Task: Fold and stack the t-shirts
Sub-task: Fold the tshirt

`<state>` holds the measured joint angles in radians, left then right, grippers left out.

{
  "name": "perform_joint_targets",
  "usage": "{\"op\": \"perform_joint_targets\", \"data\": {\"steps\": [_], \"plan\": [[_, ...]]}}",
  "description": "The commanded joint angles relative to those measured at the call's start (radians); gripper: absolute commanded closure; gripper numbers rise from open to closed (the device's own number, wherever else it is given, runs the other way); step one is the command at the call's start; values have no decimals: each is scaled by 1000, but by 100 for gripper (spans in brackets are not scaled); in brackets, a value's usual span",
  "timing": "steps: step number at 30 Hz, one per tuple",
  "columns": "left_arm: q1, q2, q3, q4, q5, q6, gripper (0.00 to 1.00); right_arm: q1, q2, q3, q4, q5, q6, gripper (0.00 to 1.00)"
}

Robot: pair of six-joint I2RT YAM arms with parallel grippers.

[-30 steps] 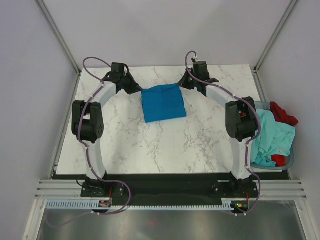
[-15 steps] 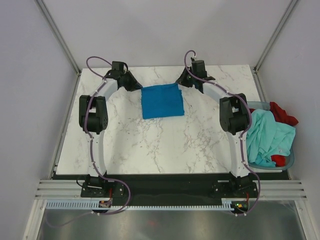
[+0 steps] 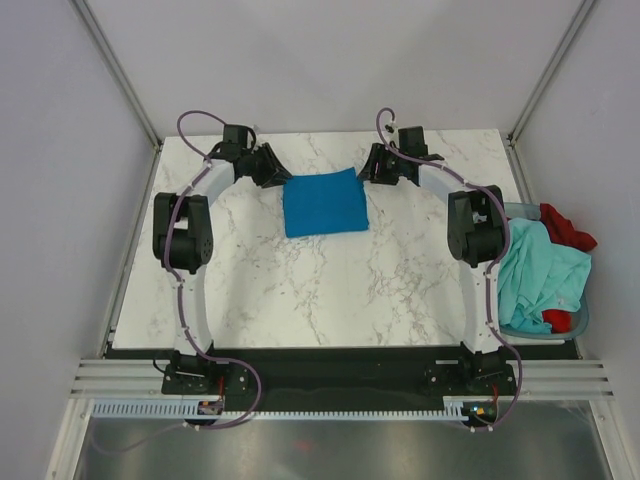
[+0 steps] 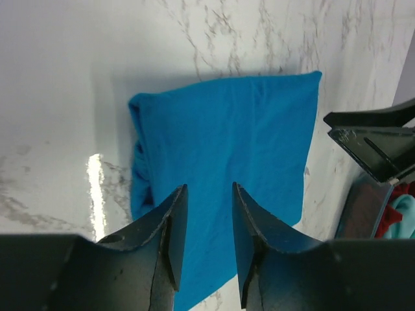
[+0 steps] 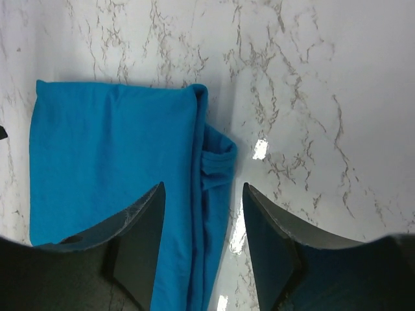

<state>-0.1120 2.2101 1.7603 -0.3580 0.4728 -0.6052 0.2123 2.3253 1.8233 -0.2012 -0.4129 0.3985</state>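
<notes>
Marble table (image 3: pixel 330 290): folded blue shirt (image 3: pixel 324 202) lies flat; basket (image 3: pixel 562 336) holds teal shirt (image 3: pixel 540 270), red shirt (image 3: pixel 566 226); left gripper (image 4: pixel 209 189), right gripper (image 5: pixel 202 188) both apart, empty.

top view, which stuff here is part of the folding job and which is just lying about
job:
blue shirt, folded on the table
teal shirt, in the basket
red shirt, in the basket

just there:
basket
table
</notes>
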Motion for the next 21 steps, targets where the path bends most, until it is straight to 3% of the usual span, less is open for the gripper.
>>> {"op": "perform_joint_targets", "data": {"steps": [1, 12, 18, 21], "plan": [[-28, 20, 24, 24, 96, 74, 60, 1, -23, 8, -15, -56, -95, 41], [-21, 220, 191, 22, 50, 93, 62, 4, 137, 97, 46, -112, -73, 46], [-2, 272, 248, 22, 47, 87, 60, -5, 167, 65, 120, -151, -3, 78], [15, 287, 260, 24, 53, 81, 59, -13, 167, 9, 238, -185, 49, 94]]}}
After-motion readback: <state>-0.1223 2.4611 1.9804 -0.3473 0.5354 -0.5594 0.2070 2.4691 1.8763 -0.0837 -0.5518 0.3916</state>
